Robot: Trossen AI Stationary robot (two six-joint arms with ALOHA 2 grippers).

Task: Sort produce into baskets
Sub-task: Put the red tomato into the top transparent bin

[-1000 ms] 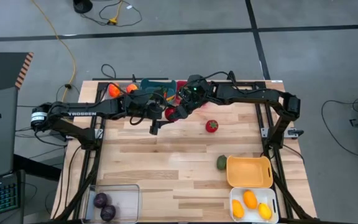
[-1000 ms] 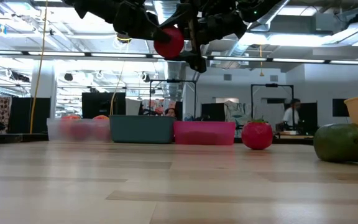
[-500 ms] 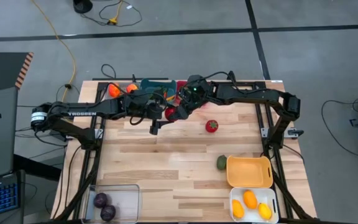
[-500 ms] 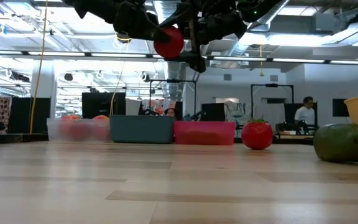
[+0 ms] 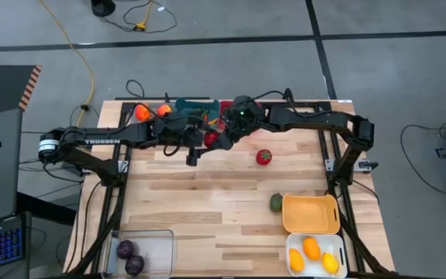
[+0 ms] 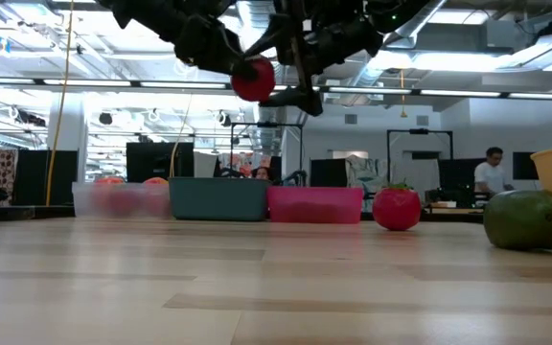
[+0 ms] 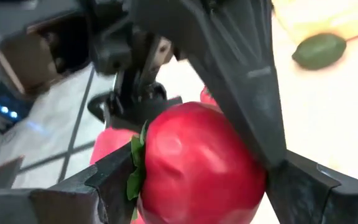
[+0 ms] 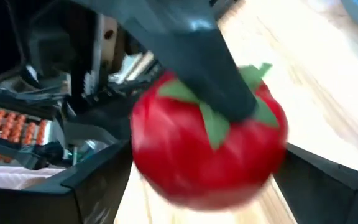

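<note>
Above the far middle of the pale wooden table (image 5: 207, 201), both arms meet in the air over a red tomato (image 6: 253, 79). The left gripper (image 5: 207, 141) is clamped on it, a dark finger pressed to each side in the left wrist view, while the right gripper (image 5: 224, 139) stands with its fingers spread wide either side of the fruit, whether touching it I cannot tell. Along the table's far edge sit a pale bin (image 6: 121, 198) with orange fruit, a teal bin (image 6: 218, 199) and a red bin (image 6: 315, 204). A second red tomato (image 5: 264, 156) lies alone on the boards right of centre, and a green fruit (image 5: 276, 203) lies just beside the orange-yellow bin (image 5: 310, 214). Next to that, at the near right corner, a white bin (image 5: 316, 256) holds three yellow-orange pieces; a clear bin (image 5: 142, 248) at the near left holds two purple ones. Grey floor with a yellow cable (image 5: 80, 54) surrounds the table. Beyond, the low view shows a lit workshop with a person (image 6: 492, 174) at the far right.
</note>
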